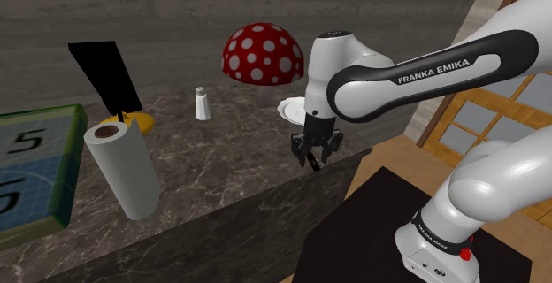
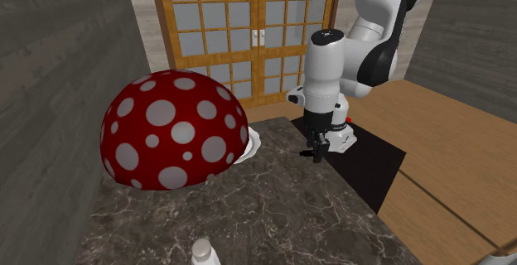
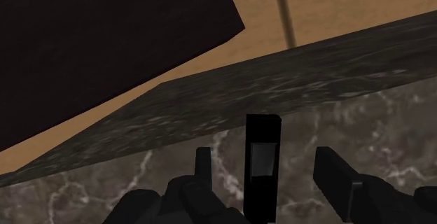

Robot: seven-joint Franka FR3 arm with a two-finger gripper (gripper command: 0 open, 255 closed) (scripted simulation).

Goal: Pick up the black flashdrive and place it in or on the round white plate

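Observation:
A black flashdrive [image 3: 261, 187] with a grey patch lies on the dark marble counter [image 3: 364, 110], near its edge. My gripper [image 3: 265, 152] is open, and the drive sits between the fingers with a gap on each side. The shoulder view has the gripper [image 1: 315, 159] pointing down just over the counter's corner nearest the stand. The round white plate [image 1: 288, 110] lies close behind the gripper, beside the mushroom's foot. From the second exterior view, the plate's rim [image 2: 253, 146] peeks out behind the mushroom, to the left of the gripper [image 2: 318, 151].
A big red mushroom with white spots [image 1: 261, 54] stands to the left of the plate. A small white bottle [image 1: 203, 103], a paper towel roll [image 1: 123, 169], a black sign on a yellow base [image 1: 111, 78] and a green-edged board [image 1: 35, 171] stand further along. The counter drops off to wooden floor [image 2: 447, 164].

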